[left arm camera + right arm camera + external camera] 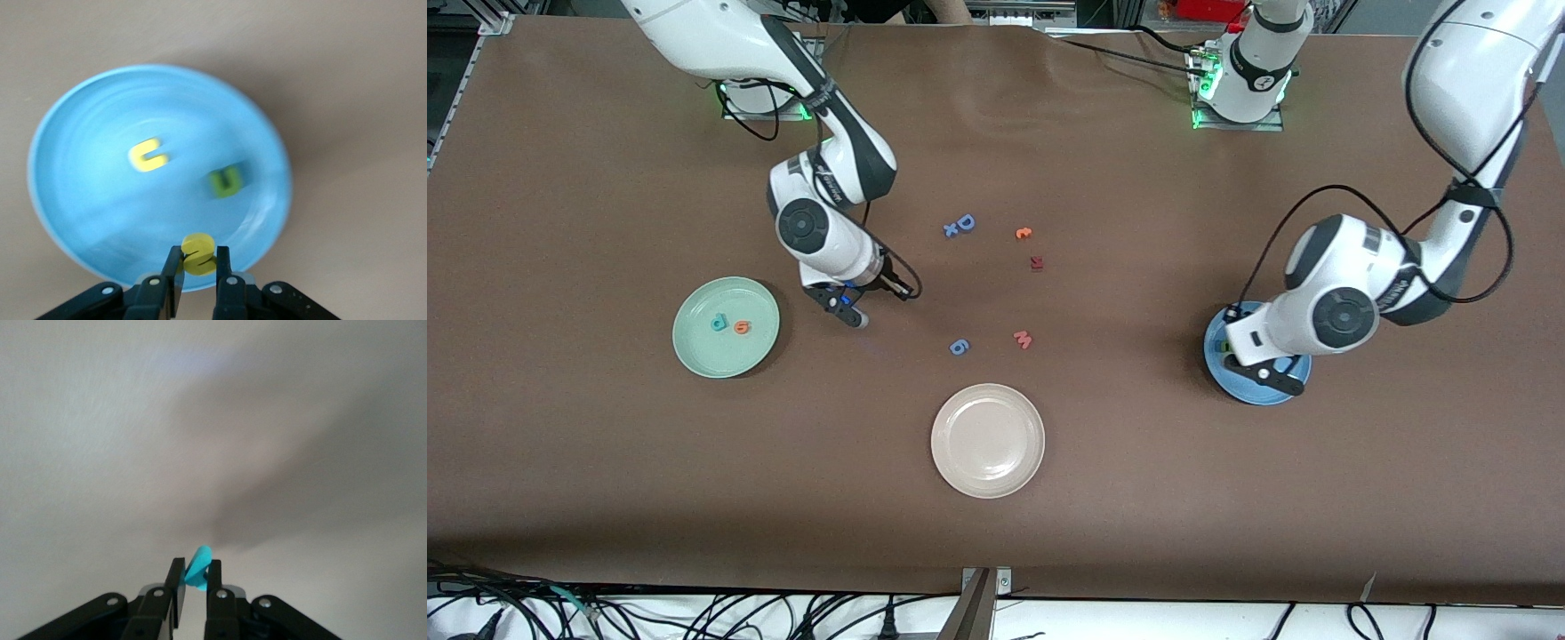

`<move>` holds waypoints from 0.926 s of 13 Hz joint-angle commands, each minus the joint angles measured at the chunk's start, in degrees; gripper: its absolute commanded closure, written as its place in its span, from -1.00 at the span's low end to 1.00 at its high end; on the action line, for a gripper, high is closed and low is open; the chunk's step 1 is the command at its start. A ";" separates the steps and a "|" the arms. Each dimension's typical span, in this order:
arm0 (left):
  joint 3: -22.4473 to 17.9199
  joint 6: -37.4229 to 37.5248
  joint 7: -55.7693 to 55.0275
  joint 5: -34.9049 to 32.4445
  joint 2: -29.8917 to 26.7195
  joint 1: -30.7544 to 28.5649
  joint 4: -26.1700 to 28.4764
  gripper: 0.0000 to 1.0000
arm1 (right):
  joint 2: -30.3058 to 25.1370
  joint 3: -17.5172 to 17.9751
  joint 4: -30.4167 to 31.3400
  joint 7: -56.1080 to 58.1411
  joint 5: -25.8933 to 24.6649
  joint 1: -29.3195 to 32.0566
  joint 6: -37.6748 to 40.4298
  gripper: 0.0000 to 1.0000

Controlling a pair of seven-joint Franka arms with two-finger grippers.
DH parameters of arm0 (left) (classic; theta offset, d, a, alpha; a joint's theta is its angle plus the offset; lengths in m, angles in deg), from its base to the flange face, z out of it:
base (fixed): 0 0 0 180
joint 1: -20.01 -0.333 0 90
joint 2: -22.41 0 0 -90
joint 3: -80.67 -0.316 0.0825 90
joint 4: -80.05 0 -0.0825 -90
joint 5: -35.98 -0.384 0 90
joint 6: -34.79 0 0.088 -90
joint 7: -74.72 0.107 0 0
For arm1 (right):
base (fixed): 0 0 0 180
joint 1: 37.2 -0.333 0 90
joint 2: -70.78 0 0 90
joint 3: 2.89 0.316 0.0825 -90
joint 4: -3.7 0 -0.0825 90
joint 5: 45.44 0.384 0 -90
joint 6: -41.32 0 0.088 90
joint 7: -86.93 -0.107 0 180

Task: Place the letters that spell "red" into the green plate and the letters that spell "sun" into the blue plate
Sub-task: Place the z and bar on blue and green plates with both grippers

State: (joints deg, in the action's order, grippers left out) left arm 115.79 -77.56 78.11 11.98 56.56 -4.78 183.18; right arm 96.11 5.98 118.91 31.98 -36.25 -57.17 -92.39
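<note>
My left gripper (pixel 1285 380) (pixel 198 257) hangs over the blue plate (pixel 1256 396) (pixel 93 200), shut on the yellow "s" (pixel 199 252). In that plate lie the yellow "u" (pixel 148 155) and the green "n" (pixel 225 181). My right gripper (pixel 855 317) (pixel 195 575) is over bare table beside the green plate (pixel 694 356), shut on a small teal letter (pixel 199 567), the "r" by its colour. The teal "d" (pixel 719 323) and the orange "e" (pixel 742 327) lie in the green plate.
A beige-white plate (pixel 988 471) sits near the front camera at mid-table. Loose letters lie in the middle: a blue "D" (pixel 965 222), an orange curly one (pixel 1024 233), a dark red one (pixel 1036 263), a pink "m" (pixel 1023 339), a blue "6" (pixel 959 347).
</note>
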 commanded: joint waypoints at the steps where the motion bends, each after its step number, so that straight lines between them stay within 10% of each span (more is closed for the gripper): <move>1: 0.74 0.20 6.27 -2.28 1.18 -3.95 0.93 0.61 | -5.28 -7.00 -1.30 11.74 1.01 0.36 12.99 0.69; 7: 0.65 -5.34 5.58 -3.95 2.68 -4.83 5.15 0.51 | -4.68 -20.20 -0.87 36.54 1.01 0.80 16.37 0.69; 8: 0.74 -5.34 5.49 -3.95 2.59 -4.83 5.06 0.03 | -4.15 -21.43 -0.26 38.93 1.01 0.80 16.55 0.69; 9: 0.82 -5.08 5.40 -3.86 2.33 -4.83 4.80 -0.98 | -3.19 -22.49 0.44 40.69 1.01 1.15 16.29 0.68; 12: 2.57 -2.01 5.49 -3.60 -1.26 -4.31 3.83 -1.00 | 0.59 -23.91 0.89 47.02 1.01 3.08 13.05 0.67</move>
State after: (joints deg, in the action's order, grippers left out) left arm 116.58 -81.96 83.93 9.83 59.10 -8.93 186.85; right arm 94.73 -17.62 119.59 75.18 -36.24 -55.32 -77.13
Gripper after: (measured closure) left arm 0.405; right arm 0.833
